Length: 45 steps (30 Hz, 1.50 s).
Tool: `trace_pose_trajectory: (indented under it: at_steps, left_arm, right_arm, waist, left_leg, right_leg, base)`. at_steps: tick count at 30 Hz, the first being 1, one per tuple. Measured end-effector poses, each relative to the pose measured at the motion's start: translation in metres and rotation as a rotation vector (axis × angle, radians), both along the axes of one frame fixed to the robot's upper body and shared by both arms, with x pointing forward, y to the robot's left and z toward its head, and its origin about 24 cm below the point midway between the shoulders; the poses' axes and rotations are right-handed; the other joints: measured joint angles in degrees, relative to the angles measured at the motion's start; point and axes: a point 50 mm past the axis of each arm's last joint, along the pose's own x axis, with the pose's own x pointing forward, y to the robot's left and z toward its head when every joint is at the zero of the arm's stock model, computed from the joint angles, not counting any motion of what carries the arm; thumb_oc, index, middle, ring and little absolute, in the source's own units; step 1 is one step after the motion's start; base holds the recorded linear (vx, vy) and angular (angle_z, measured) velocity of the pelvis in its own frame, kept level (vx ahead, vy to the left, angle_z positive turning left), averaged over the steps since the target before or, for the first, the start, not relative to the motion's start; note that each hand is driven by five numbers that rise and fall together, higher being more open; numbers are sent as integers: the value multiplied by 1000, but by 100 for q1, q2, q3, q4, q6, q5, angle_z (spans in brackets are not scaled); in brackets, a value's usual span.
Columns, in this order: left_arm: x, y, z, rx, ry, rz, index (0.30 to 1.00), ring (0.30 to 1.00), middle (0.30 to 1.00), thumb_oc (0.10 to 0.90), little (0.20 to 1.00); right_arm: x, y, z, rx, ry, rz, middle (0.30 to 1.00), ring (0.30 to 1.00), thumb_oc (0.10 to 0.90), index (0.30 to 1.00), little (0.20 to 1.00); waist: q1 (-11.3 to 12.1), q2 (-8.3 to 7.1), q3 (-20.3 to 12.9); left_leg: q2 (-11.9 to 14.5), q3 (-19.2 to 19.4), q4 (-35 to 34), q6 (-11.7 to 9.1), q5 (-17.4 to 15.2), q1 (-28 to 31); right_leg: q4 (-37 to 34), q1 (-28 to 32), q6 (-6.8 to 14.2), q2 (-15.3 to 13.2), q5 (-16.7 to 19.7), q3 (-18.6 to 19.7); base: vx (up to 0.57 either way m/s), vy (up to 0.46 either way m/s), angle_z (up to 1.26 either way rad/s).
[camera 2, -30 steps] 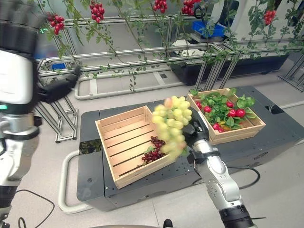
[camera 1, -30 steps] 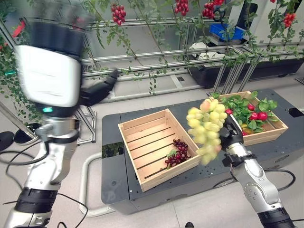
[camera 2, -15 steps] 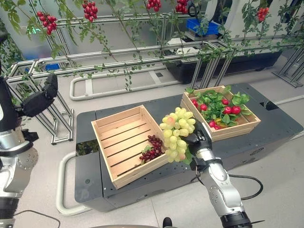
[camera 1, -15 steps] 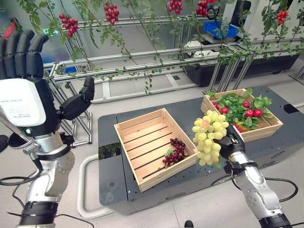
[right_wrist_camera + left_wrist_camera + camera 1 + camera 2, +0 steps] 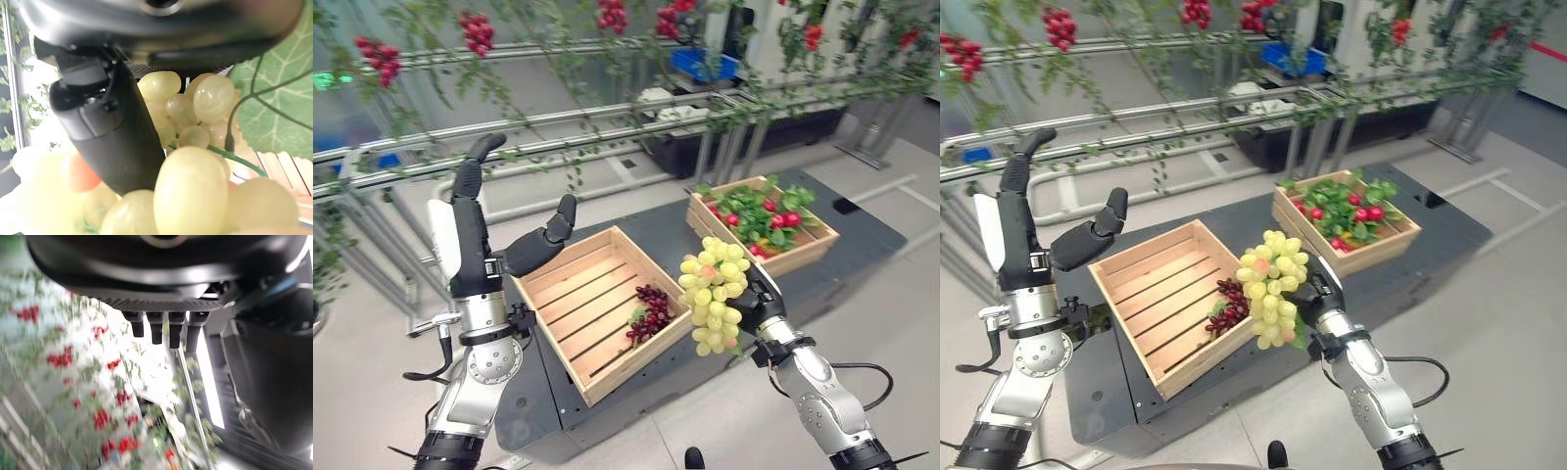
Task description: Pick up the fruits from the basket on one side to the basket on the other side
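Note:
My right hand [image 5: 761, 304] is shut on a bunch of green grapes [image 5: 712, 292], which hangs just off the right front corner of the near wooden crate [image 5: 574, 295]. In the right wrist view the grapes [image 5: 190, 196] press against the thumb [image 5: 115, 132], beside a green leaf [image 5: 274, 112]. A bunch of dark red grapes [image 5: 650, 312] lies in the near crate's right corner. The far crate [image 5: 790, 254] on the right holds green leaves and red fruits [image 5: 783, 218]. My left hand [image 5: 475, 230] is raised open to the left of the near crate, fingers straight [image 5: 164, 330] and holding nothing.
Both crates sit on a dark low platform [image 5: 656, 235]. Behind it runs a metal rack [image 5: 607, 127] with hanging vines and red fruit clusters [image 5: 476, 30]. A grey floor [image 5: 891, 294] surrounds the platform.
The camera has shifted, so the scene sits further left. My left arm has dropped and drawn back from the camera. The green grapes stay in my right hand by the near crate's corner.

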Motion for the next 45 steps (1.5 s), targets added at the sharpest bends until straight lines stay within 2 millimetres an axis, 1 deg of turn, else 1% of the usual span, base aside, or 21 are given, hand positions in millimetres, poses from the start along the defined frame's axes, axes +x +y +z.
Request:
trace_pose_trajectory:
  at_steps: [4,6,8,9,10,11,12,13,15,17,19,21,22,23,26,31,38,41,42,44,45]
  left_arm:
    - [2,-11,-7,-44,58,-100,900,900,900,800,900]
    - [2,-15,-8,-50,69,-139,900,900,900,800,900]
    - [3,-15,-7,-47,62,-133,900,900,900,800,900]
    - [6,-13,-1,-29,35,-122,900,900,900,800,900]
    - [8,-12,3,-28,15,-113,900,900,900,800,900]
    - [15,-14,3,-26,12,-105,900,900,900,800,900]
    - [16,-19,-1,-46,26,-113,900,900,900,800,900]
    - [16,-20,0,-49,20,-115,900,900,900,800,900]
    - [17,-18,3,-52,4,-105,900,900,900,800,900]
    - [17,-17,4,-54,3,-102,900,900,900,800,900]
    - [17,-16,6,-55,-8,-101,900,900,900,800,900]
    - [16,-16,9,-52,-18,-106,900,900,900,800,900]
    - [16,-17,9,-51,-18,-109,900,900,900,800,900]
    - [16,-17,9,-54,-19,-107,900,900,900,800,900]
    - [13,-21,12,-68,-38,-117,900,900,900,800,900]
    - [13,-25,11,-76,-35,-135,900,900,900,800,900]
    - [14,-39,5,-178,12,-241,900,900,900,800,900]
    - [13,-41,2,-257,30,-272,900,900,900,800,900]
    - [13,-40,1,-285,38,-272,900,900,900,800,900]
    - [9,-40,0,-321,31,-283,900,900,900,800,900]
    - [7,-41,0,-326,24,-291,900,900,900,800,900]
  right_arm:
    - [-2,5,-2,61,5,30,300,300,400,300,300]
    - [-3,6,-2,69,-1,58,300,300,400,300,300]
    - [-2,6,-2,90,0,77,300,300,400,300,300]
    - [3,5,0,95,-10,93,300,300,400,300,300]
    - [8,5,4,87,-26,104,300,300,400,300,300]
    - [9,0,1,99,-10,92,300,300,400,300,300]
    - [6,-8,-2,67,9,84,300,300,400,300,300]
    - [6,-14,-2,35,9,84,300,300,400,300,300]
    - [8,-17,1,21,-5,77,300,300,400,300,300]
    - [5,-16,-2,24,1,87,300,300,400,300,300]
    - [4,-12,-2,28,-11,111,300,300,400,300,300]
    - [3,-6,-4,42,-10,128,300,300,400,300,300]
    - [2,-4,-4,47,-10,132,300,300,400,300,300]
    - [4,-4,-3,47,-15,133,300,300,400,300,300]
    - [6,-2,0,55,-31,133,300,300,400,300,300]
    - [8,-5,3,42,-38,123,300,300,400,300,300]
    - [7,-14,2,35,-35,90,300,300,400,300,300]
    - [5,-16,1,37,-31,81,300,300,400,300,300]
    - [5,-16,0,37,-29,85,300,300,400,300,300]
    - [4,-16,3,32,-38,92,300,300,400,300,300]
    - [4,-15,5,33,-43,95,300,300,400,300,300]
  waist:
    - [-151,-42,97]
    - [-214,-25,183]
    - [-197,-18,201]
    - [-252,-136,289]
    - [-186,-126,344]
    - [-266,60,470]
    - [-364,304,489]
    - [-305,517,549]
    - [-197,706,675]
    - [-18,735,705]
    - [140,659,767]
    - [272,499,832]
    - [325,382,816]
    - [362,371,826]
    - [353,425,798]
    - [233,446,743]
    - [-63,482,739]
    - [42,459,747]
    - [128,423,748]
    - [82,350,766]
    - [72,340,745]
  left_leg:
    - [-217,311,265,138,-160,-41]
    - [-304,567,442,199,-267,-52]
    - [-317,745,552,228,-339,-150]
    - [-598,899,870,437,-514,-332]
    - [-725,817,1041,603,-573,-532]
    - [-562,993,1056,680,-508,-610]
    - [-331,1048,922,649,-376,-577]
    - [-135,1225,767,626,-222,-510]
    - [65,1338,730,582,-137,-545]
    - [161,1517,727,541,-110,-555]
    - [202,1665,722,483,-74,-574]
    - [239,1711,677,328,27,-576]
    - [236,1697,586,191,116,-579]
    - [232,1646,544,136,158,-576]
    - [667,1646,306,-163,422,-590]
    - [972,1372,85,-397,577,-583]
    - [1107,1192,84,-450,614,-597]
    - [1024,503,357,-449,615,-596]
    - [914,258,613,-449,614,-638]
    - [640,-196,968,-373,450,-778]
    - [593,-313,845,-333,419,-752]
  right_leg:
    - [117,-150,193,-149,129,-1]
    - [132,-254,163,-163,302,-67]
    - [206,-434,-4,-87,474,-247]
    - [170,-594,-56,-76,727,-370]
    - [146,-759,59,-89,936,-320]
    - [494,-897,111,62,821,-591]
    - [1239,-918,-240,201,219,-980]
    - [1952,-927,-230,234,-278,-1257]
    - [2804,-882,-243,110,-877,-1518]
    - [2917,-547,-190,-126,-1163,-1787]
    - [2823,-257,-90,-322,-1394,-1919]
    - [2182,220,42,-381,-1542,-1963]
    - [1515,479,49,-279,-1552,-1947]
    - [1275,596,58,-177,-1509,-1917]
    - [335,795,-268,308,-1021,-1904]
    - [-26,764,-559,748,-682,-1676]
    - [-26,596,-665,899,-643,-1412]
    - [51,491,-698,829,-657,-962]
    - [80,540,-663,733,-630,-792]
    - [57,604,-675,546,-579,-496]
    - [14,605,-649,517,-578,-403]
  base:
    - [-161,239,-45]
    - [-167,126,-67]
    - [-204,69,-86]
    - [-223,51,-121]
    - [-219,28,-150]
    - [-207,-1,-97]
    - [-241,-49,-88]
    - [-191,-78,-55]
    - [-140,-154,-67]
    - [-117,-221,-58]
    - [-62,-269,-45]
    - [-77,-342,-26]
    - [-84,-278,-15]
    - [-142,-440,-15]
    - [-128,-405,-30]
    - [-73,-290,-35]
    - [-57,-187,-20]
    - [19,-5,-66]
    - [39,48,-89]
    - [64,143,-63]
    - [75,184,-63]
